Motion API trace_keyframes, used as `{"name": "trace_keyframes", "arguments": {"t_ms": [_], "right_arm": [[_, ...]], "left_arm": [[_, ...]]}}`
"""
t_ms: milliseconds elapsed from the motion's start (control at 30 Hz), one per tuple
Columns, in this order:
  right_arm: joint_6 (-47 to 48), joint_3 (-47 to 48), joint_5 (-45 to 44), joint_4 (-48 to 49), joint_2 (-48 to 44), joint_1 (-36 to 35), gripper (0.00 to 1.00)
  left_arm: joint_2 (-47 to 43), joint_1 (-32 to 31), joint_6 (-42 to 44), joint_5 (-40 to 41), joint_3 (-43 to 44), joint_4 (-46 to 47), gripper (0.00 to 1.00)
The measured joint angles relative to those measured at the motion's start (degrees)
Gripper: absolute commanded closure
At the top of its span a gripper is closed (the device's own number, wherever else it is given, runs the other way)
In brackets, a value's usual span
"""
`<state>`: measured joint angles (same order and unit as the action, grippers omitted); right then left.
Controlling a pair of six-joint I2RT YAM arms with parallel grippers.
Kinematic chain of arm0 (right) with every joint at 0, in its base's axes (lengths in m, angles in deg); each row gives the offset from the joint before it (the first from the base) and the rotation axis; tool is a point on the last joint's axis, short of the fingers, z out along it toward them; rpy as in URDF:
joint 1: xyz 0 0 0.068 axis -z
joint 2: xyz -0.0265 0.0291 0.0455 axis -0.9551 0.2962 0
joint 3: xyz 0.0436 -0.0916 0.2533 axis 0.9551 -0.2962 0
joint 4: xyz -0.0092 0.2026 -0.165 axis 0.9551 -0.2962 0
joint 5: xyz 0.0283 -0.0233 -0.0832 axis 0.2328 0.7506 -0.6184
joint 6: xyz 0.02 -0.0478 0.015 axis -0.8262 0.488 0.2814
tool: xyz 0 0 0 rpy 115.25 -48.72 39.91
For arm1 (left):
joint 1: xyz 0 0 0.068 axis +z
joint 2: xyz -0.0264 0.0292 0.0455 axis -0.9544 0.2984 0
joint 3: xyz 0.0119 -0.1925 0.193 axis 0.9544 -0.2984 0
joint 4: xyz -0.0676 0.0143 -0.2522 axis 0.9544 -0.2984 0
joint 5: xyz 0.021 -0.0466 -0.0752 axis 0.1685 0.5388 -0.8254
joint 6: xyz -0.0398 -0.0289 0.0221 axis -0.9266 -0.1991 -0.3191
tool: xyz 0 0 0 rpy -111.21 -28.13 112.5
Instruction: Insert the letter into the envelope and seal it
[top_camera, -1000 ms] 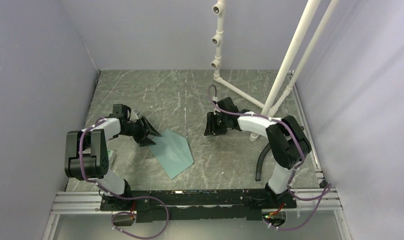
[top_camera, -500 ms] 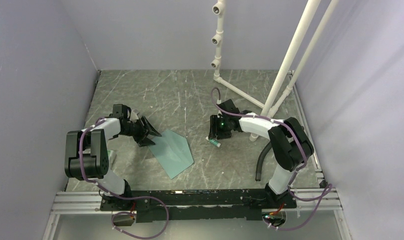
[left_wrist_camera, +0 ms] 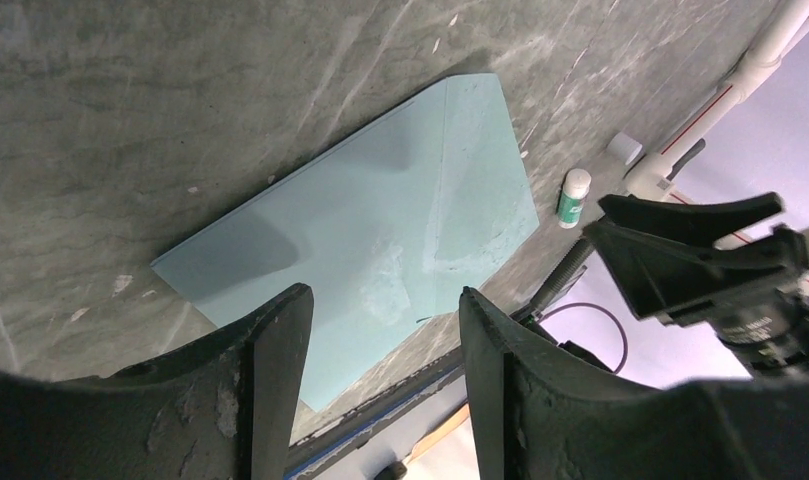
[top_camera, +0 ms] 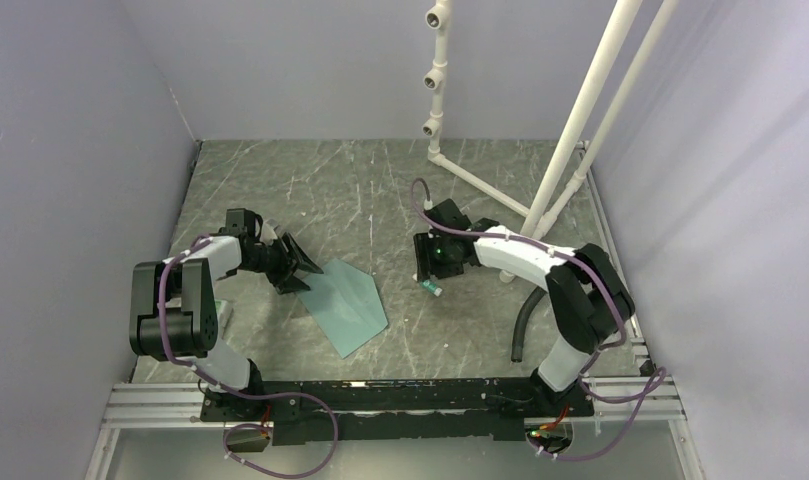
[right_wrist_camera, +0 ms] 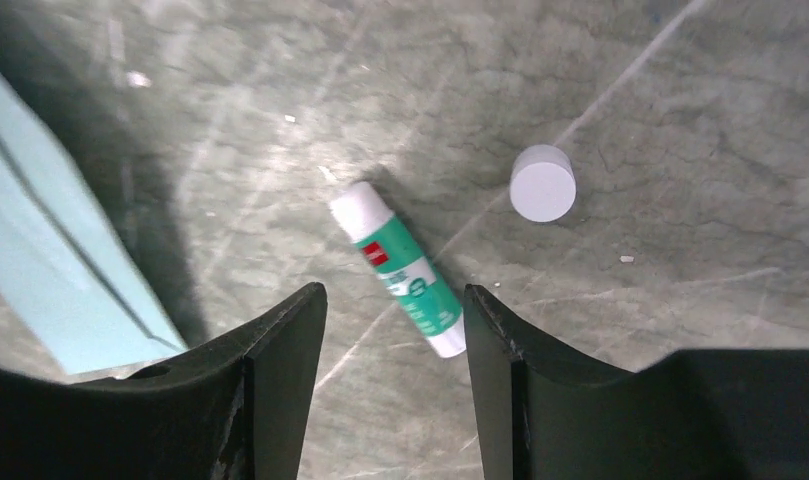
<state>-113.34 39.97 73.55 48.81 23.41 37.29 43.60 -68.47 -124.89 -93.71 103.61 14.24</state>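
**While both claws hang spread, the envelope's flap is still open**

No letter shows — likely inside the envelope (top_camera: 348, 305), flat on the tabletop (top_camera: 280, 180) by the empty left claw (left_wrist_camera: 385, 300). Also empty, the right claw (right_wrist_camera: 395, 295) hovers over a glue stick (right_wrist_camera: 405, 268), cap (right_wrist_camera: 542, 183) off beside it — closing the flap remains.

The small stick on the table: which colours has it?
The stick is green and white; best seen in right wrist view.

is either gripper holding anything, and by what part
Nothing is held. The right gripper is open above the glue stick; the left gripper is open by the envelope.
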Motion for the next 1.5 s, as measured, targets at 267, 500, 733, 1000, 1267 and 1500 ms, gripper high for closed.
{"name": "trace_keyframes", "arguments": {"t_ms": [267,500,733,1000,1267,1500], "right_arm": [[-1.29,5.01,2.43,0.17,-5.75,-0.39,0.72],[-6.12,6.84,8.22,4.66,0.24,-1.18,0.83],[-10.54,13.09,14.32,5.99,12.66,-2.03,0.85],[-13.16,14.49,25.38,9.18,19.17,-2.8,0.86],[-13.57,14.53,36.41,13.66,20.35,-3.3,0.87],[-10.62,18.67,41.57,13.66,23.67,-4.83,0.87]], "left_arm": [[-3.08,0.0,0.22,-1.51,0.0,-0.9,0.79],[-4.9,0.0,0.17,-3.52,-1.16,-0.11,0.97],[-1.81,0.0,0.76,-2.62,-2.21,-0.61,0.98],[1.99,-0.35,-0.17,-0.02,-4.74,-0.17,0.98],[2.05,-0.76,-3.13,1.29,-6.01,1.88,0.97],[2.05,-0.76,-5.01,0.87,-6.64,3.28,0.97]]}}
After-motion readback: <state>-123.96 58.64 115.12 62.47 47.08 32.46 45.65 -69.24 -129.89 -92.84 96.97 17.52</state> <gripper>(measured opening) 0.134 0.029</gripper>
